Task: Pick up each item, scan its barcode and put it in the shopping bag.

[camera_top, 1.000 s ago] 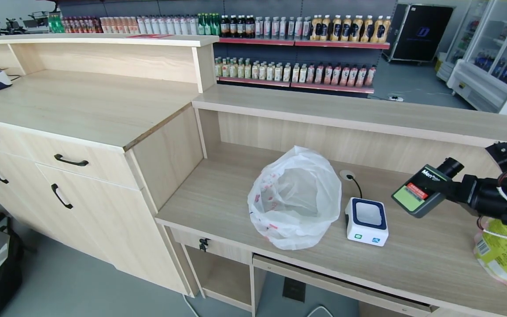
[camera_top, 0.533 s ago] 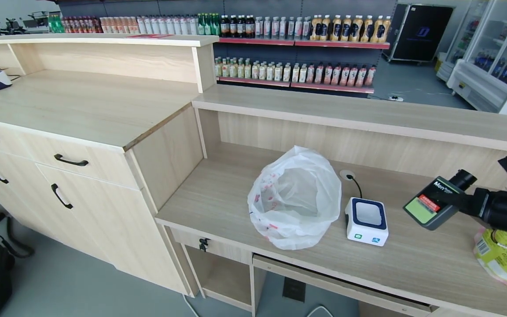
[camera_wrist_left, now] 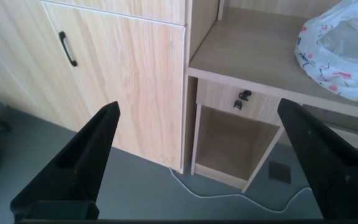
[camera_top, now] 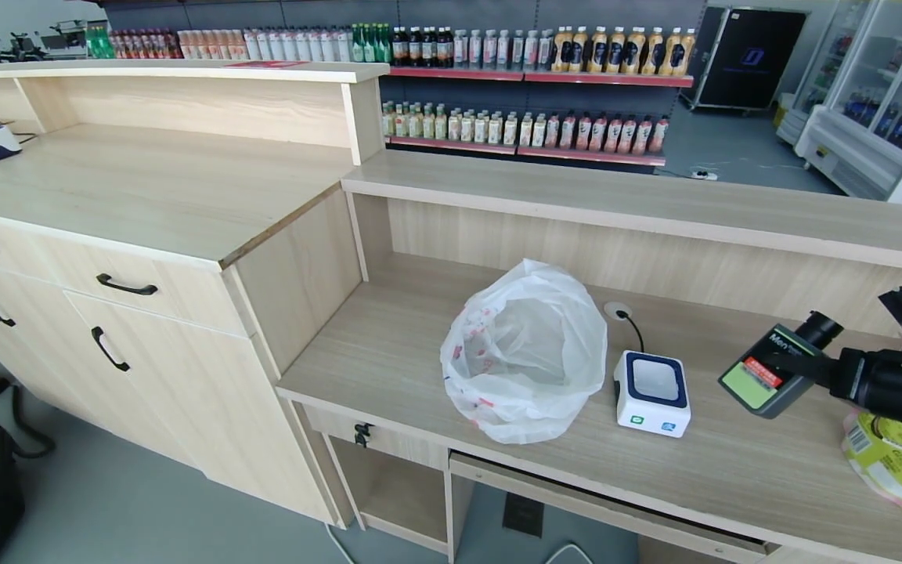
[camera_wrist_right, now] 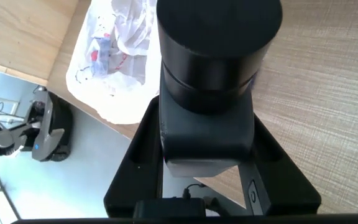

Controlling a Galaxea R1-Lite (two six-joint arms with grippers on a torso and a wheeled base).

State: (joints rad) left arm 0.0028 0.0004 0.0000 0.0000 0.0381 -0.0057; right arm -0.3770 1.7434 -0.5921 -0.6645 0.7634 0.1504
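My right gripper (camera_top: 833,368) is shut on a dark bottle (camera_top: 768,370) with a black cap and a green and red label. It holds the bottle tilted above the desk, to the right of the white barcode scanner (camera_top: 652,393). In the right wrist view the bottle (camera_wrist_right: 213,81) stands between the two fingers of the right gripper (camera_wrist_right: 207,155). The white plastic shopping bag (camera_top: 525,352) sits open, just left of the scanner. My left gripper (camera_wrist_left: 197,168) hangs open and empty in front of the counter, with the bag (camera_wrist_left: 347,50) on the desk beyond it.
A yellow-green snack pouch (camera_top: 893,458) lies at the desk's right end under my right arm. The wooden desk (camera_top: 388,352) has a raised back ledge and a taller cabinet with black handles (camera_top: 126,286) to its left. A cable (camera_top: 633,325) runs from the scanner.
My right gripper carried the bottle to the right and a little lower, away from the scanner, then nearly held still. The bag, the scanner and the pouch have not moved.
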